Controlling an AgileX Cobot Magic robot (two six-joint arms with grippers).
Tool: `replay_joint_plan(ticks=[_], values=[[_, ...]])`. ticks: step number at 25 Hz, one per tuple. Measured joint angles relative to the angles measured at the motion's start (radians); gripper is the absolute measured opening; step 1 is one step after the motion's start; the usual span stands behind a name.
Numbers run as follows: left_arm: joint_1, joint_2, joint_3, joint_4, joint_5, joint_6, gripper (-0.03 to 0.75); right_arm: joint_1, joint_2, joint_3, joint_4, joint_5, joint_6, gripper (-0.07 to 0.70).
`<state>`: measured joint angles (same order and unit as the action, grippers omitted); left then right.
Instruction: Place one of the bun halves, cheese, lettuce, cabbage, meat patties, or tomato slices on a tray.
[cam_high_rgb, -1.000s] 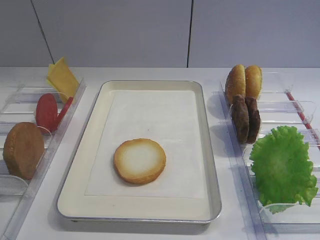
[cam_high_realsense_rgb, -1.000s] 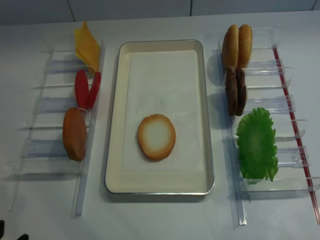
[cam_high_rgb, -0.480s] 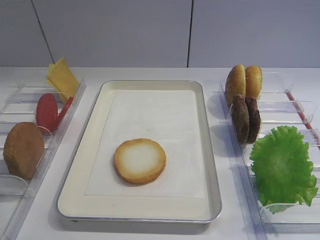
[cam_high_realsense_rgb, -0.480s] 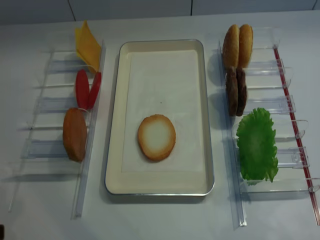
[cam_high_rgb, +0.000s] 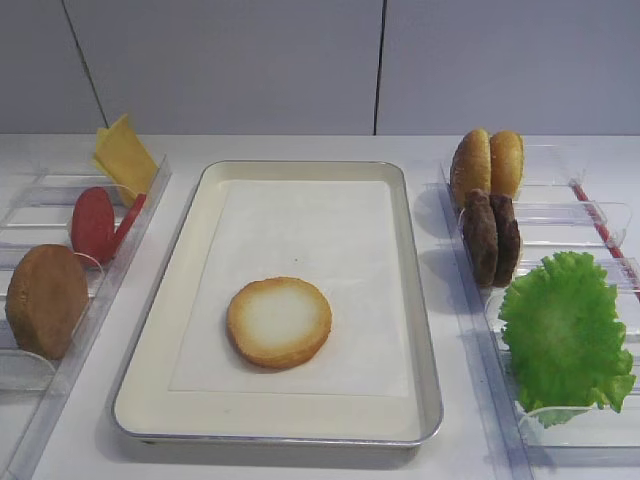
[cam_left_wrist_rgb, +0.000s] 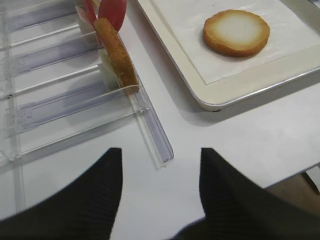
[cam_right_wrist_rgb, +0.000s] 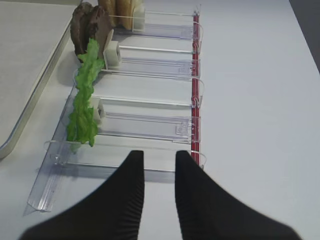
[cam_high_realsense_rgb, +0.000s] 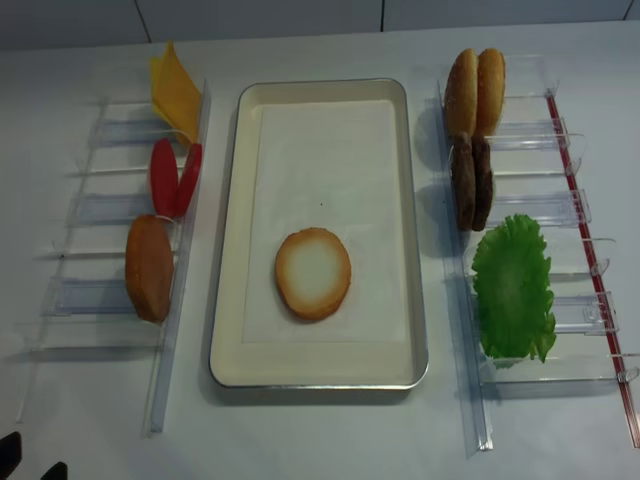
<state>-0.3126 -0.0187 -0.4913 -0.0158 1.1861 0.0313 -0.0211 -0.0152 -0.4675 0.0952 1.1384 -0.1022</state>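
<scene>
Quick count: one tray (cam_high_rgb: 150, 395), one pale bun disc (cam_high_rgb: 279, 321), one brown domed bun half (cam_high_rgb: 46, 300), two golden buns (cam_high_rgb: 487, 163), two meat patties (cam_high_rgb: 491, 238), two tomato slices (cam_high_rgb: 98, 223), one lettuce leaf (cam_high_rgb: 563, 335). Cheese slices (cam_high_rgb: 124, 155): two maybe, hard to tell. Two clear racks (cam_high_realsense_rgb: 100, 210).

Ahead-right of left claw (cam_left_wrist_rgb: 160, 170): bun half (cam_left_wrist_rgb: 236, 32) on tray (cam_left_wrist_rgb: 240, 87). Ahead-left of right claw (cam_right_wrist_rgb: 159, 172): lettuce (cam_right_wrist_rgb: 84, 102), then meat patties (cam_right_wrist_rgb: 90, 25).

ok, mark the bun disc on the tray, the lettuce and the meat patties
bun disc (cam_high_rgb: 279, 321), exterior high view, pale cut face.
lettuce (cam_high_rgb: 563, 335), exterior high view, middle of the leaf.
meat patties (cam_high_realsense_rgb: 471, 183), realsense high view, edge of the upright pair.
</scene>
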Motion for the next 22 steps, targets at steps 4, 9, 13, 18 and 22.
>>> replay_joint_plan(ticks=[4, 9, 13, 18, 22], values=[[0.0, 0.0, 0.0, 0.004, 0.0, -0.007, 0.329, 0.0, 0.0, 0.0, 0.0, 0.0, 0.0, 0.188], [0.0, 0.0, 0.0, 0.004, -0.001, -0.01, 0.329, 0.0, 0.0, 0.0, 0.0, 0.0, 0.0, 0.188], [0.0, 0.0, 0.0, 0.004, -0.002, -0.01, 0.329, 0.0, 0.0, 0.0, 0.0, 0.0, 0.0, 0.188], [0.0, 0.0, 0.0, 0.004, -0.002, -0.01, 0.329, 0.0, 0.0, 0.0, 0.0, 0.0, 0.0, 0.188], [0.0, 0.0, 0.0, 0.004, -0.002, -0.012, 0.329, 0.0, 0.0, 0.0, 0.0, 0.0, 0.0, 0.188]])
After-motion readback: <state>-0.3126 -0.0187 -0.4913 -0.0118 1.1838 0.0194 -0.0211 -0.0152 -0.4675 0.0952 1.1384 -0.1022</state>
